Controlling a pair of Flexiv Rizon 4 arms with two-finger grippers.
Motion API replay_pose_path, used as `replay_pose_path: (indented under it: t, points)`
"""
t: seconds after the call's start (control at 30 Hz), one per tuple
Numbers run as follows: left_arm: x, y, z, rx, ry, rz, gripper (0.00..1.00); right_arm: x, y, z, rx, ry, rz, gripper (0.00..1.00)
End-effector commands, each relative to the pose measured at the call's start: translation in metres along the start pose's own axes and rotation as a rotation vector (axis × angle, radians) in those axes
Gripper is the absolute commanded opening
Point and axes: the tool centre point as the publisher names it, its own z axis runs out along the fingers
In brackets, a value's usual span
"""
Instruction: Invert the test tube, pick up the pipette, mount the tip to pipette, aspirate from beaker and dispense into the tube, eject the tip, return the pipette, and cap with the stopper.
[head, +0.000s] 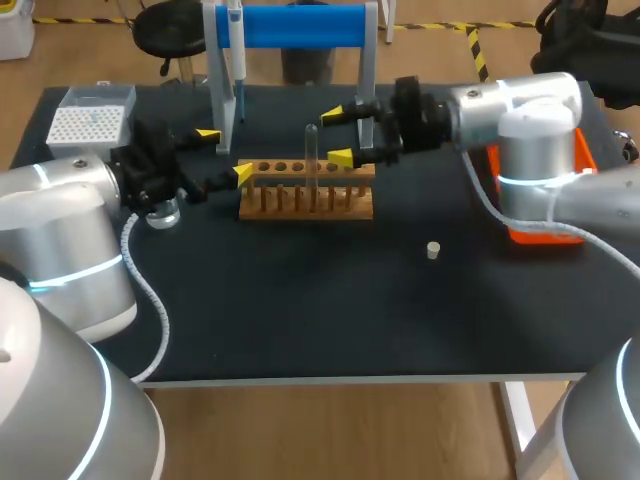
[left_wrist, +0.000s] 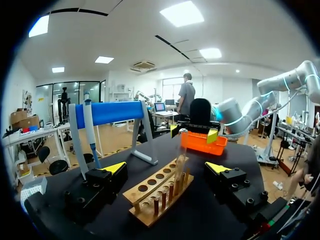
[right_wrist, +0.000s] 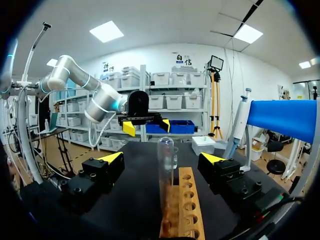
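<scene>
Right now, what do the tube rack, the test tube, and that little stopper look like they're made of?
Tube rack: apparently wood, matte, going by its tan-brown colour and dowel posts.
Test tube: clear glass or plastic, glossy; the room shows through it, but which one I cannot tell.
Stopper: pale cream, dull; maybe rubber or cork, too small to say.

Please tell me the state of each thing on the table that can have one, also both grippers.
test tube: standing in the rack, no stopper on it.
stopper: lying loose on the table.
pipette: hanging on its stand.
left gripper: open, holding nothing.
right gripper: open, the test tube just ahead of its fingertips, untouched.
</scene>
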Motion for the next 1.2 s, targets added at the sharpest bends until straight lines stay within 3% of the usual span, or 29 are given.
replay_pose_path:
  t: [0.03, 0.83, 0.87, 0.9, 0.93, 1.0, 1.2]
  points:
    - [0.002, 0.001, 0.001, 0.002, -0.007, 0.001, 1.00, -0.012, -0.005, 0.012, -0.021, 0.083, 0.000, 1.00]
    - [0.002, 0.001, 0.001, 0.002, -0.007, 0.001, 1.00, -0.006, -0.010, 0.038, -0.039, 0.058, -0.002, 0.99]
    - [0.002, 0.001, 0.001, 0.002, -0.007, 0.001, 1.00, -0.006, -0.010, 0.038, -0.041, 0.056, 0.000, 0.82]
    - [0.002, 0.001, 0.001, 0.002, -0.007, 0.001, 1.00, -0.006, -0.010, 0.038, -0.041, 0.055, 0.001, 0.57]
    - [0.002, 0.001, 0.001, 0.002, -0.007, 0.001, 1.00, -0.006, -0.010, 0.038, -0.042, 0.054, 0.003, 0.49]
    - [0.002, 0.001, 0.001, 0.002, -0.007, 0.001, 1.00, -0.005, -0.011, 0.038, -0.042, 0.052, 0.006, 0.48]
    - [0.002, 0.001, 0.001, 0.002, -0.007, 0.001, 1.00, -0.004, -0.013, 0.037, -0.039, 0.051, 0.009, 0.29]
